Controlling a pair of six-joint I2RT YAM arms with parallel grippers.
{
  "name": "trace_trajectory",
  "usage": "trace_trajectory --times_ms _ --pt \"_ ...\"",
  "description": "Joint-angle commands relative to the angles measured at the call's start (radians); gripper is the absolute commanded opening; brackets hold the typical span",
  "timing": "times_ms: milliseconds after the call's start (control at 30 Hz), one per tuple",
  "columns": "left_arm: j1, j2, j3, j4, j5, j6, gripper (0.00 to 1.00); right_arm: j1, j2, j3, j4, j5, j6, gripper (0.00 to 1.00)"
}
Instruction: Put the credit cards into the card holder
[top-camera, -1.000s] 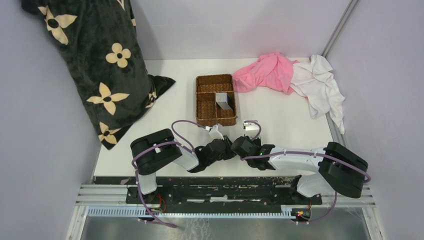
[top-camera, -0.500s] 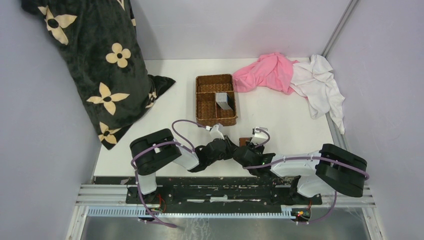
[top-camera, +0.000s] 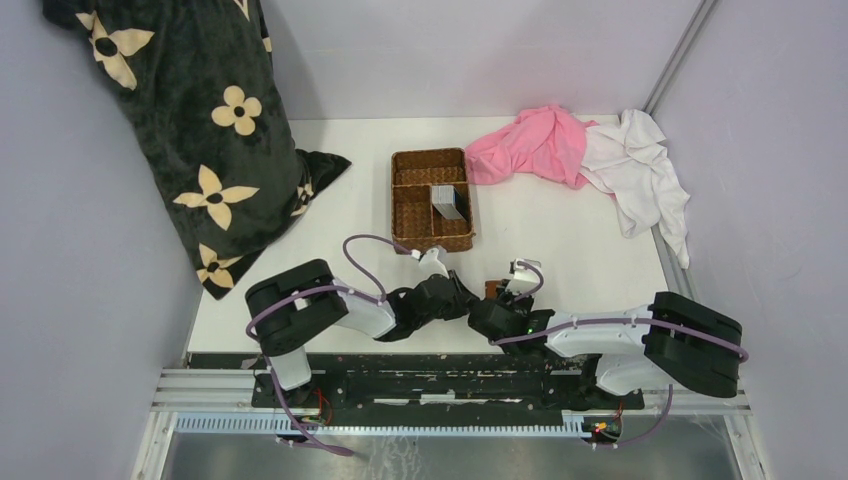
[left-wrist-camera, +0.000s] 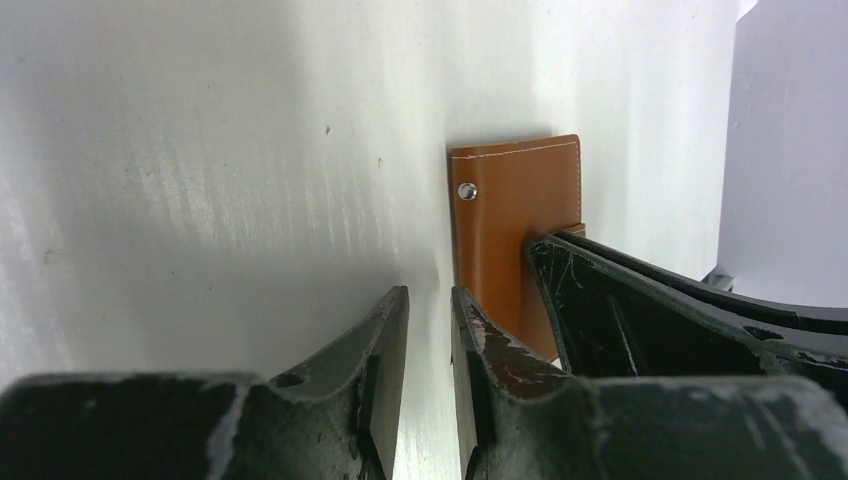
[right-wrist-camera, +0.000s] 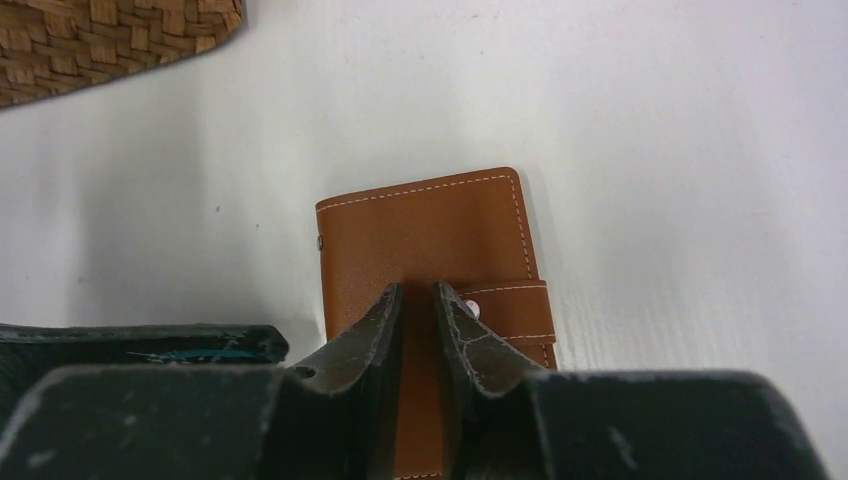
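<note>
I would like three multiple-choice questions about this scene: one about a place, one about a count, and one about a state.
1. Where are the credit cards?
A) in the wicker basket
B) on a shelf
C) on the floor

2. How many cloths lie at the far right of the table?
A) one
B) two
C) four

3. How is the card holder placed?
A) standing on its edge
B) spread open
C) folded, lying flat on the table

Answers:
1 A: the grey cards stand in one compartment of the basket.
2 B: only a pink cloth and a white cloth lie there, side by side.
3 C: only its brown outer leather shows, flat on the white surface.
</note>
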Motion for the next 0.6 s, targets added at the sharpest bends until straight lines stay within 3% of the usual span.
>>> trace_trajectory --times_ms 0,200,567 --pt "0.001 -0.003 -0.025 -0.380 -0.052 0.129 0.34 0.002 -0.006 -0.008 -0.177 -0.063 -0.042 0.26" --pt "0.001 -0.054 -0.004 -0.419 -0.064 0.147 0.34 -0.002 -0.011 0.023 -0.136 -0.069 -0.118 0.38" --pt "-0.003 -0.076 0.004 -0.415 -0.053 0.146 0.34 -0.004 -0.092 0.094 -0.040 -0.078 -0.327 0.40"
